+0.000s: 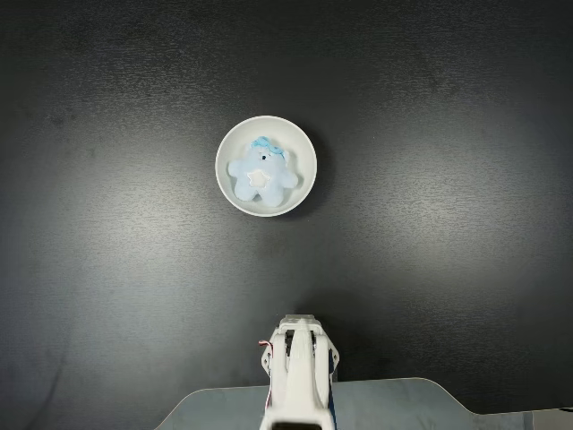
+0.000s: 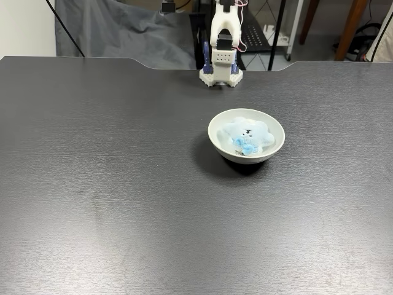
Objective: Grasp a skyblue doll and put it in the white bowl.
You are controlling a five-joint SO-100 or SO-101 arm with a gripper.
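The skyblue doll (image 1: 261, 173) lies inside the white bowl (image 1: 231, 148), belly up, its darker blue tuft toward the bowl's far rim in a fixed view. In both fixed views the doll (image 2: 247, 136) rests fully within the bowl (image 2: 216, 126) near the table's middle. My arm (image 1: 300, 363) is folded back over its base (image 2: 221, 74) at the table's edge, well away from the bowl and touching nothing. The gripper's jaws stand nearly shut.
The dark table (image 1: 107, 269) stretches wide around the bowl on all sides. Behind the arm's base there is a grey cloth (image 2: 123, 34) and furniture legs (image 2: 351, 27) beyond the table's edge.
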